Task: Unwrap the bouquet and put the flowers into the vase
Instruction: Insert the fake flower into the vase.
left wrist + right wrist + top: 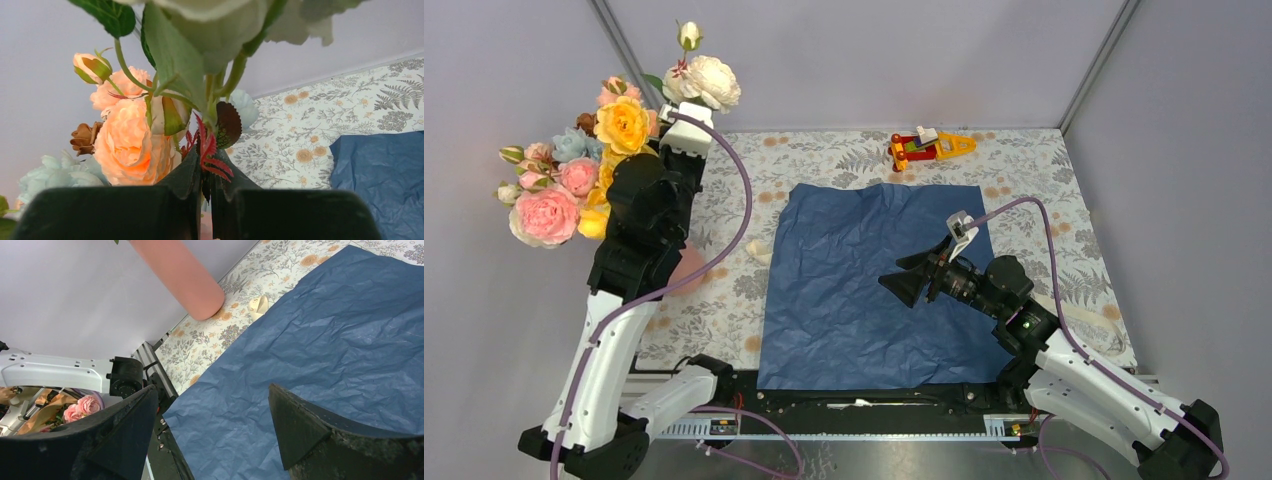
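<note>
Right gripper hangs with its jaws spread wide and empty over the navy wrapping paper, which lies flat mid-frame in the overhead view. Toward the left of that view, the salmon-pink vase stands on the fern-print tablecloth, mostly hidden under the left arm. The cream ribbon lies just beside the paper's left edge. Farther back, at the upper left, the left gripper is clamped on thin green stems of the flowers, cream rose uppermost, with pink and yellow blooms clustered beside it. A red-and-yellow toy sits at the far edge.
</note>
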